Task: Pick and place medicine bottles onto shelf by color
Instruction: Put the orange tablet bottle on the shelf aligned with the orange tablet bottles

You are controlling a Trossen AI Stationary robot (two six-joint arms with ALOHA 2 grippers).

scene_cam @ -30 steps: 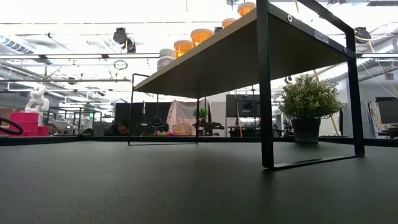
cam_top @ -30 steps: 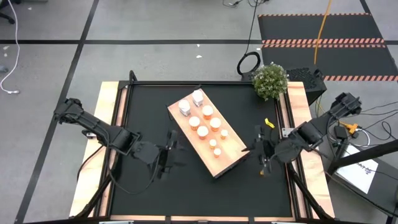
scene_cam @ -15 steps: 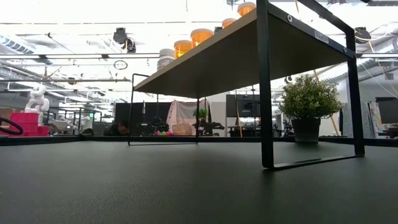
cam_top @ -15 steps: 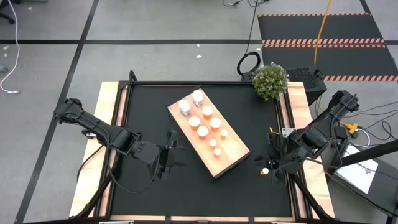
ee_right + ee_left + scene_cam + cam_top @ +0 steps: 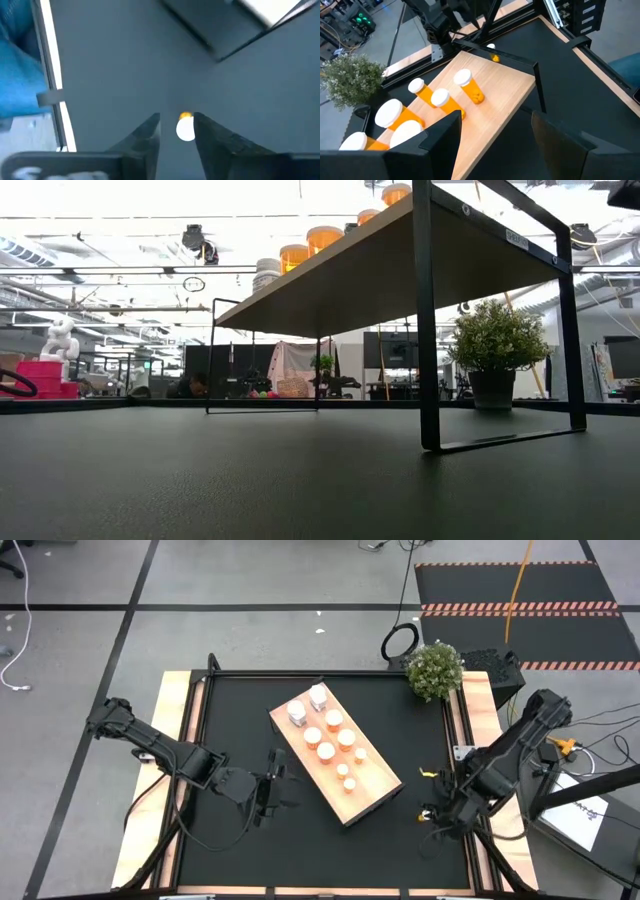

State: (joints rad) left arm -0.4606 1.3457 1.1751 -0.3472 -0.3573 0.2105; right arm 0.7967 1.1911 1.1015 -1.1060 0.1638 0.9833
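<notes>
9 medicine bottles stand on the shelf; right pincer, spread, straddles 1 tiny bottle left on the surface.

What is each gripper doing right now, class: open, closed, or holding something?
Left gripper: open, holding nothing, beside the shelf.
Right gripper: jaws on either side of a small orange bottle; whether it is gripped cannot be told.
</notes>
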